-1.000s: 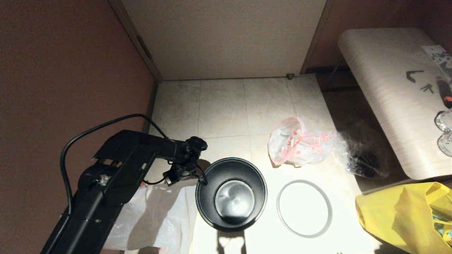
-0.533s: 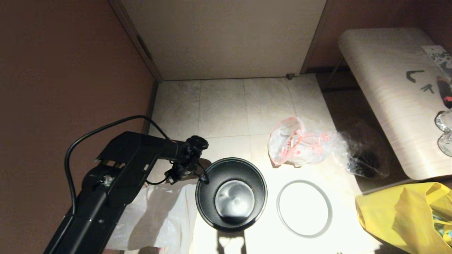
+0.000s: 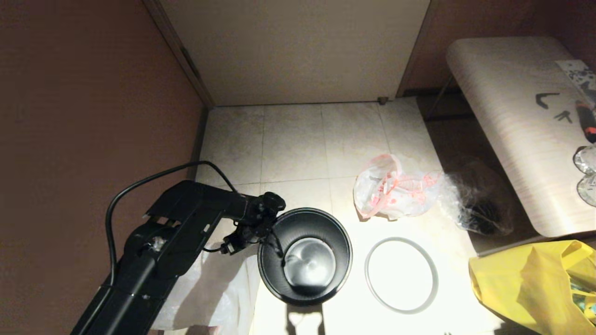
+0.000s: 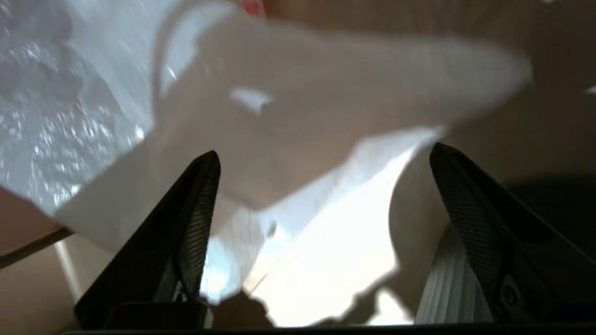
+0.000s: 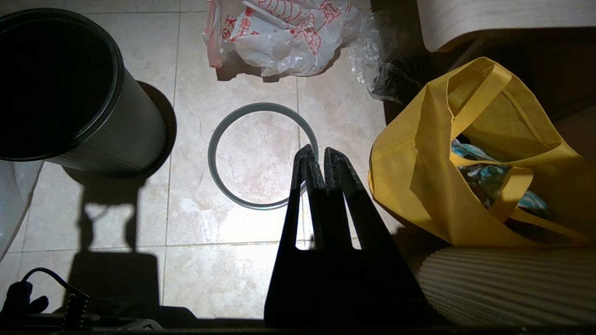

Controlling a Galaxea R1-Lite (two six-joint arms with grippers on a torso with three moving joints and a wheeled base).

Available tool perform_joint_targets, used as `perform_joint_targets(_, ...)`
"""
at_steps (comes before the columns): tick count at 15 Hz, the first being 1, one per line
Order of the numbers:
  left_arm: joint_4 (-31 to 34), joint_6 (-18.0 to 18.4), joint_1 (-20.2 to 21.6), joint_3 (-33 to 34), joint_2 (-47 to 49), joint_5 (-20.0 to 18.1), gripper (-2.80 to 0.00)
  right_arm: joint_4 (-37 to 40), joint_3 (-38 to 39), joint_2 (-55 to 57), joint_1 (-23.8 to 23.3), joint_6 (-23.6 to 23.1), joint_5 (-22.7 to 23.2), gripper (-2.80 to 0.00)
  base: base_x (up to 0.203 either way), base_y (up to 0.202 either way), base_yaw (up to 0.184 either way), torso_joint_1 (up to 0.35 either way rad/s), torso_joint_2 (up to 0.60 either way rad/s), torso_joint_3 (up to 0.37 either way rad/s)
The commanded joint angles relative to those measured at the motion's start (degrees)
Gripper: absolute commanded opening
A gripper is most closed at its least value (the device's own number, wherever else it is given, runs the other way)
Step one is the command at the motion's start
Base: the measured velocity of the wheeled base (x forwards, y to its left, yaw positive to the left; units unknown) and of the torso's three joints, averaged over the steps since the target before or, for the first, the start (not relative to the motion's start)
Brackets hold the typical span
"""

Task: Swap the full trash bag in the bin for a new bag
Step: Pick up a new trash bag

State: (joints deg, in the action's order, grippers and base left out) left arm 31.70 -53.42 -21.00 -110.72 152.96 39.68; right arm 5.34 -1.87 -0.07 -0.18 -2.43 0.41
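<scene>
Left gripper [image 4: 326,153] jaws wide apart over new bag [image 4: 288,116], bin's [image 3: 305,256] nine o'clock; right gripper [image 5: 319,156] jaws closed, empty.

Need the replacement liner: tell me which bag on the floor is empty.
The new bag, plain smooth white, lying left of the bin; the others show wrappers, dark contents, or are yellow.

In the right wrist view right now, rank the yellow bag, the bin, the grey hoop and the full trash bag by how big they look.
1. yellow bag
2. bin, though cut off by the frame and nearer the camera, so its place against the yellow bag is unsure
3. full trash bag, partly cropped, and grey hoop: too close to rank
</scene>
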Motion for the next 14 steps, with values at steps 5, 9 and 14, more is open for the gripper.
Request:
perform_joint_targets(5,-0.95,2.89,-5.39,-0.72,2.08,0.22,0.00,0.02,0.02,0.07,0.01,-0.04,0.02,-2.80,0.000,0.000,0.000,0.000,0.00,0.000)
perform_joint_targets(9,-1.91,4.47,-4.48,-0.81,2.80,0.24,0.00,0.02,0.02,0.07,0.01,-0.04,0.02,-2.80,0.000,0.000,0.000,0.000,0.00,0.000)
perform_joint_targets(14,-5.16,8.31,0.04,-0.89,3.83,6.02,0.00,0.02,0.02,0.07,0.01,-0.04,0.02,-2.80,0.000,0.000,0.000,0.000,0.00,0.000)
